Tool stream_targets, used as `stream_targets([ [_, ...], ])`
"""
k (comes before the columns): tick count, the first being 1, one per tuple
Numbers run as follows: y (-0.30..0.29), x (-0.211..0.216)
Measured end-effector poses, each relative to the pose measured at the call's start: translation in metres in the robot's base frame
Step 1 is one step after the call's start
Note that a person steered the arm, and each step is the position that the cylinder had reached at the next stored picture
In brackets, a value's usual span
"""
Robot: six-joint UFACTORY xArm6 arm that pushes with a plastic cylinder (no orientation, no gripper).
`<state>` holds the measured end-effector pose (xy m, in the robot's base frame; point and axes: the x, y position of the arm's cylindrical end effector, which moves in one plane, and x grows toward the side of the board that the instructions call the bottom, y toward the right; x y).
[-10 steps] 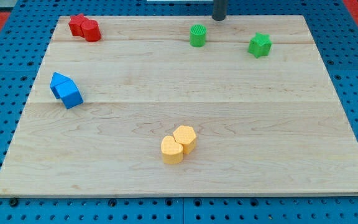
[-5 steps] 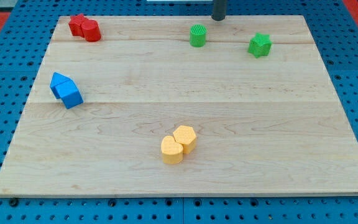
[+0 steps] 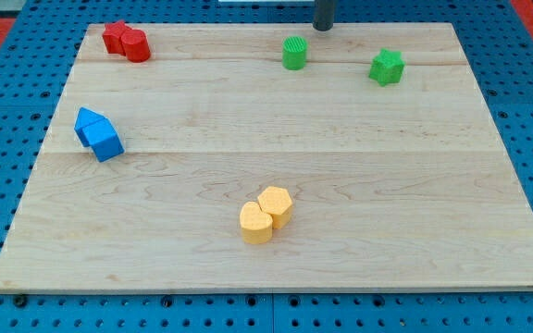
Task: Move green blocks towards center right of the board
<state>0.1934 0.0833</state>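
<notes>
A green round block stands near the board's top edge, a little right of the middle. A green star-shaped block sits further to the view's right, also near the top. My tip is at the board's top edge, just above and to the right of the green round block, apart from it, and well left of the star block.
Two red blocks touch each other at the top left. Two blue blocks touch at the left side. Two yellow blocks touch at the lower middle. The wooden board lies on a blue pegboard.
My tip has shifted very slightly to the left along the top edge. No block has moved.
</notes>
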Motion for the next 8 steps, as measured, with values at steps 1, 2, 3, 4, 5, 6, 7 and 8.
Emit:
stream_targets([
  [1, -0.001, -0.002],
  [2, -0.001, -0.002],
  [3, -0.003, -0.002],
  [4, -0.010, -0.001],
  [5, -0.067, -0.001],
  [6, -0.083, 0.035],
  [7, -0.017, 0.085],
  [8, -0.001, 0.140],
])
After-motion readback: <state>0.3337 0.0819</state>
